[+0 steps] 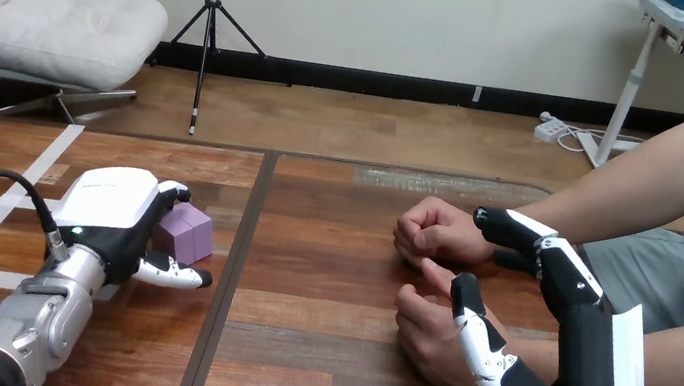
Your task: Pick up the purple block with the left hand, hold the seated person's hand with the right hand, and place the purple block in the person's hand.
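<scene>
— Nearest us we see the right robot hand (pixel 596 370) spread wide, its thumb lying over the person's nearer hand (pixel 423 341); nothing curls round it.
— We agree; its fingers (pixel 515 225) reach beside the person's farther hand (pixel 434 231), a loose fist on the worktop (pixel 316 351).
— At left the purple block (pixel 191 232) sits on the worktop; the left robot hand (pixel 113 211) is open around it, fingers curled over its far side, thumb along its near side.

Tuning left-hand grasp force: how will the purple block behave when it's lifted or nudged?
The purple block looks rigid, with crisp edges, so it likely won't deform. It is small beside the left hand, so probably light. Flat faces resting on the table suggest it slides rather than rolls; smooth sides might slip.
</scene>
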You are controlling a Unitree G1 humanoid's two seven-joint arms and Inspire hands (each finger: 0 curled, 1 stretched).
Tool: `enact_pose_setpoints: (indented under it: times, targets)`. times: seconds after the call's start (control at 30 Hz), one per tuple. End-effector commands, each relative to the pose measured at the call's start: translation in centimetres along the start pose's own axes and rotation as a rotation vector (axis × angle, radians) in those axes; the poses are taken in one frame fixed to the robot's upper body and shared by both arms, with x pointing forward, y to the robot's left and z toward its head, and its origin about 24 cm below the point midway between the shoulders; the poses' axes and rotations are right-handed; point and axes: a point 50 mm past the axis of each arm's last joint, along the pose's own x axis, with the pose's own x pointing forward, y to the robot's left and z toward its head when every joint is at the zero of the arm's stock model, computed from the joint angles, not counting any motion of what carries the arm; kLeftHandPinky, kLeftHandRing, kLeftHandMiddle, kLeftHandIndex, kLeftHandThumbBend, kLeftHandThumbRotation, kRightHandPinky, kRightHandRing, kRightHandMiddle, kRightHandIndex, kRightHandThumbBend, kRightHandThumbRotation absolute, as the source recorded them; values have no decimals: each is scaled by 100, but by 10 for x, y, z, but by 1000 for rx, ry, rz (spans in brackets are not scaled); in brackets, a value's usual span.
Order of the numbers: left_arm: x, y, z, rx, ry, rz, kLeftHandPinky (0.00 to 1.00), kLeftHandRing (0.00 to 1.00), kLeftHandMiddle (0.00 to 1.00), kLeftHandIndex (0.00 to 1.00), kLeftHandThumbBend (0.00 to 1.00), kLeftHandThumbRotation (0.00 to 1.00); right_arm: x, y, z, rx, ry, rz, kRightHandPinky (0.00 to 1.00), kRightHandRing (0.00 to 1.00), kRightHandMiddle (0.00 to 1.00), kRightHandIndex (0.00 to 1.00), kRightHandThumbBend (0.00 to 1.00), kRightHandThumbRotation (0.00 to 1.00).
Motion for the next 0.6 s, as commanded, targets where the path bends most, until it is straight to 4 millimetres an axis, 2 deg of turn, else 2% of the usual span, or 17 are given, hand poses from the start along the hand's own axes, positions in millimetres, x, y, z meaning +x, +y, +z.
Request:
enact_pose_setpoints:
  times: [0.0, 0.57]
  targets:
    - [13, 26, 9, 36, -45, 67, 55, 69, 80, 83, 88, 49, 18, -3, 10, 5, -102, -23, 68, 74, 74, 71, 36, 23]
    - [12, 27, 6, 22, -48, 79, 60, 71, 79, 81, 87, 49, 19, -3, 10, 11, -108, -22, 69, 74, 74, 71, 36, 23]
